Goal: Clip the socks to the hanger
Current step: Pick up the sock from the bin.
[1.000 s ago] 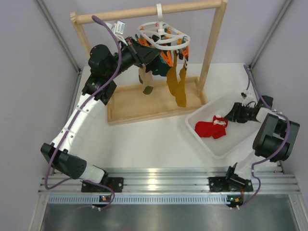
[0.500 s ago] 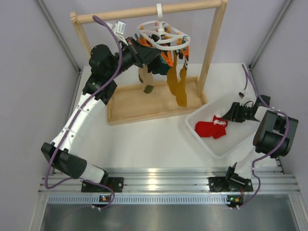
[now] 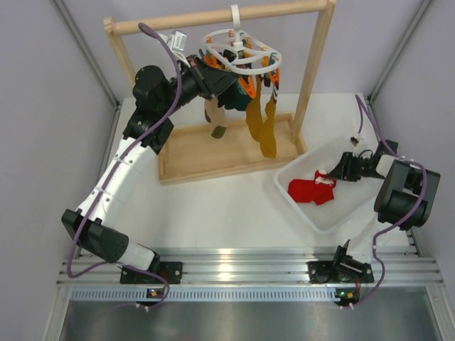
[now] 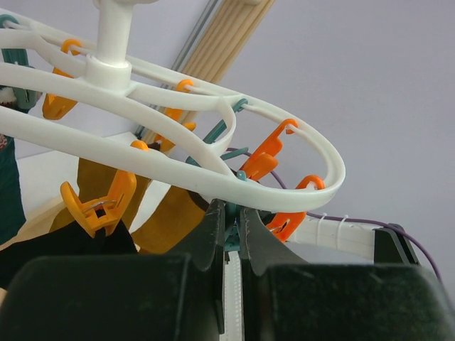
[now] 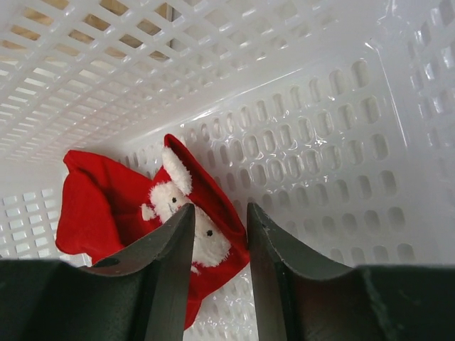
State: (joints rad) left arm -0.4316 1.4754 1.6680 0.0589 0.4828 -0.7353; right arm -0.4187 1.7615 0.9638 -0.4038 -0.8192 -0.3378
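The white ring hanger (image 3: 238, 53) hangs by its hook from the wooden rack's top bar, with orange and teal clips under it. My left gripper (image 3: 229, 84) is raised to the ring and shut on a teal clip (image 4: 233, 226) just below the rim (image 4: 178, 153). Black cloth (image 4: 78, 241) hangs under an orange clip (image 4: 99, 206). The red socks (image 3: 311, 190) lie bunched in the white basket. My right gripper (image 3: 341, 170) is open inside the basket, its fingers either side of the white patch (image 5: 185, 206) on the red socks (image 5: 106, 206), not touching it.
Mustard-yellow socks (image 3: 266, 131) and a beige sock (image 3: 215, 117) hang from the hanger over the wooden rack's tray base (image 3: 192, 160). The rack's right post (image 3: 313, 71) stands close to the white basket (image 3: 298, 165). Basket walls (image 5: 320, 106) surround my right gripper.
My right wrist has shifted slightly inside the basket. My left gripper has stayed at the hanger ring, almost still.
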